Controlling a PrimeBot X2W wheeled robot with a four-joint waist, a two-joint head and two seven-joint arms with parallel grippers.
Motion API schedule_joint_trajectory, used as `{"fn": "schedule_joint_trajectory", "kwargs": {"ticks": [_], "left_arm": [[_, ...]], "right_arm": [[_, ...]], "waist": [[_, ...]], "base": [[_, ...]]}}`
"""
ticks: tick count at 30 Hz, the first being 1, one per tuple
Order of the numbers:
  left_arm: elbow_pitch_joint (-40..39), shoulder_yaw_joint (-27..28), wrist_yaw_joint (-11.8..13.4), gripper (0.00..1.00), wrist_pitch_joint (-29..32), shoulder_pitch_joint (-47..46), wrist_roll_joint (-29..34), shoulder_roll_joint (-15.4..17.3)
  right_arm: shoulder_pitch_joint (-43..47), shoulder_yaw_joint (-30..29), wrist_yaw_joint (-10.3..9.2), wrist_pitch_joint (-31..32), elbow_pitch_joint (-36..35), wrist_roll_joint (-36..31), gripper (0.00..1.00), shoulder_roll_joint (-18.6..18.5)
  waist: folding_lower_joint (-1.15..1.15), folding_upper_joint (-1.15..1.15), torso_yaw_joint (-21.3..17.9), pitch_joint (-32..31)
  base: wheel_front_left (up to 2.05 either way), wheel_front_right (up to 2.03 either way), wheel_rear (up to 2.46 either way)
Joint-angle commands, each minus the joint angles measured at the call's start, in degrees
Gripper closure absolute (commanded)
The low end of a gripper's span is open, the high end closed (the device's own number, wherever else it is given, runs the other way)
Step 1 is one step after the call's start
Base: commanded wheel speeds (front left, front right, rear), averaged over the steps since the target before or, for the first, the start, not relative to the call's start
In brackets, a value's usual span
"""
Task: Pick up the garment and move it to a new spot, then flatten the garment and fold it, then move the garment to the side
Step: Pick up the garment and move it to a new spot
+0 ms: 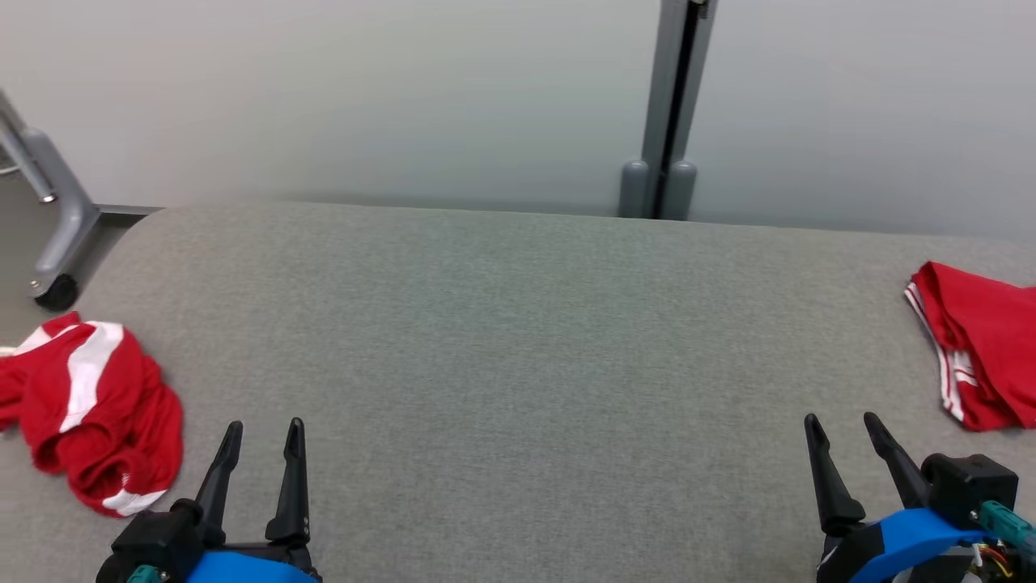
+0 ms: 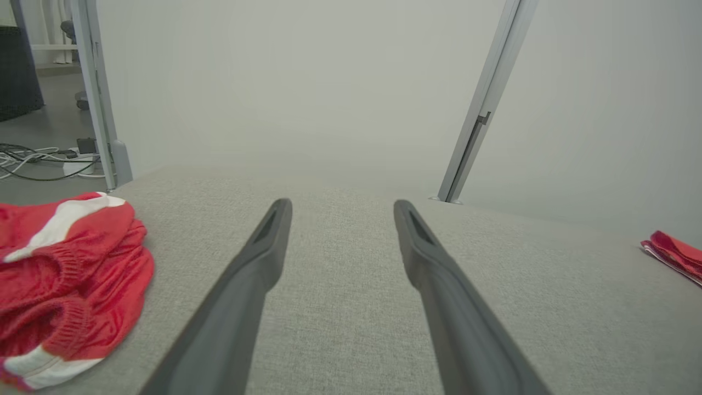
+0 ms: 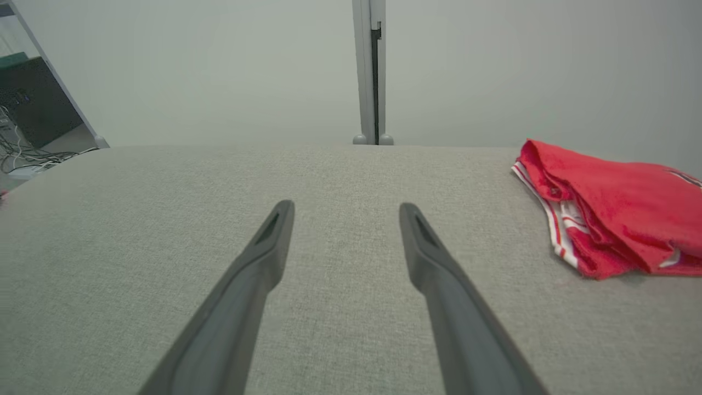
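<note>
While crumpled red garment (image 1: 89, 409) lies near it, left hand (image 1: 265, 423) gapes wide, empty | right hand (image 1: 842, 418) wide apart, empty | folded red garment (image 1: 979, 348) at right edge of surface (image 1: 518, 364)

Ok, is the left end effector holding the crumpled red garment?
No, the left end effector stands open and empty, with the crumpled garment lying apart to its left.

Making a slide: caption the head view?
Open left gripper and right gripper hover over a grey surface, crumpled red garment at left, another red garment at right.
</note>
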Motion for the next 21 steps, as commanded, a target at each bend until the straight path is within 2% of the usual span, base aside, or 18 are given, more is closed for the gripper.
{"fn": "schedule_joint_trajectory", "kwargs": {"ticks": [1,12,21], "left_arm": [[-0.22,0.03,0.14,0.0,-0.24,-0.98,0.3,0.24],[-3.07,-0.25,0.81,0.0,0.07,0.24,0.64,1.43],[-4.5,0.1,1.81,0.0,0.27,1.6,-0.06,1.9]], "right_arm": [[0.63,0.01,0.02,-0.2,-0.33,0.07,0.0,0.08],[-0.19,2.56,0.02,0.1,-0.35,0.51,0.0,0.06],[-0.95,4.72,0.02,0.56,0.26,1.09,0.0,0.04]], "waist": [[0.0,0.0,1.13,0.59],[0.0,0.0,14.17,0.72],[0.0,0.0,21.6,1.16]], "base": [[0.0,0.0,0.0],[0.0,0.0,0.0],[0.0,0.0,0.0]]}}
